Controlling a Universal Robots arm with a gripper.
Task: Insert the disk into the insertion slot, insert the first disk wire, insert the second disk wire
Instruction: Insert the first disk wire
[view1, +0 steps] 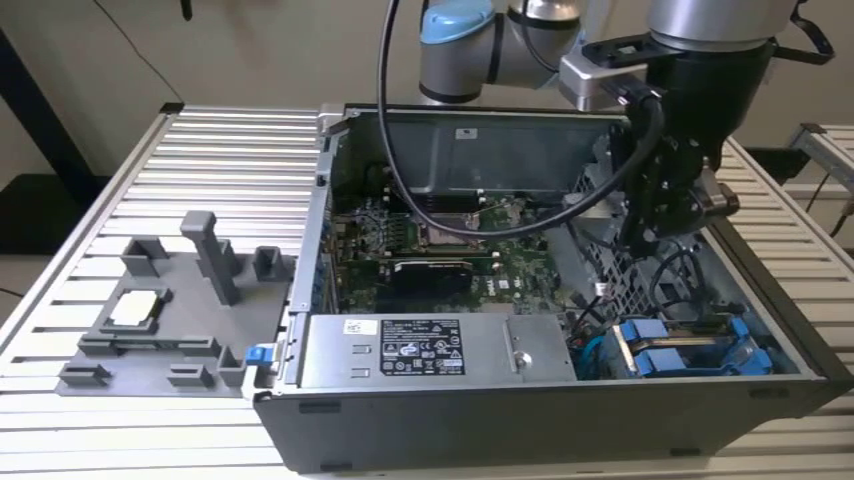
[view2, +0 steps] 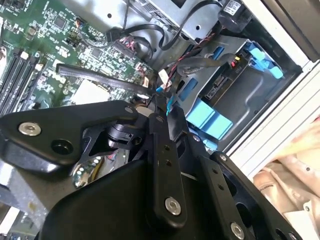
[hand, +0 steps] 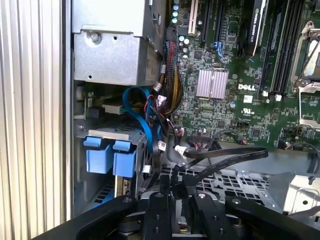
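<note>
- The hand hangs inside the open computer case, beside the drive cage on the exterior view's right.
- In both wrist views its fingers are still slightly open around the end of a black flat wire that runs out over the motherboard.
- The disk, in its blue frame, sits in the insertion slot of the cage; its blue tabs lie just beside the fingertips.
- A grey power-supply box fills the case's near edge.
- A grey holder tray rests on the ribbed counter, right beside the case.
</note>
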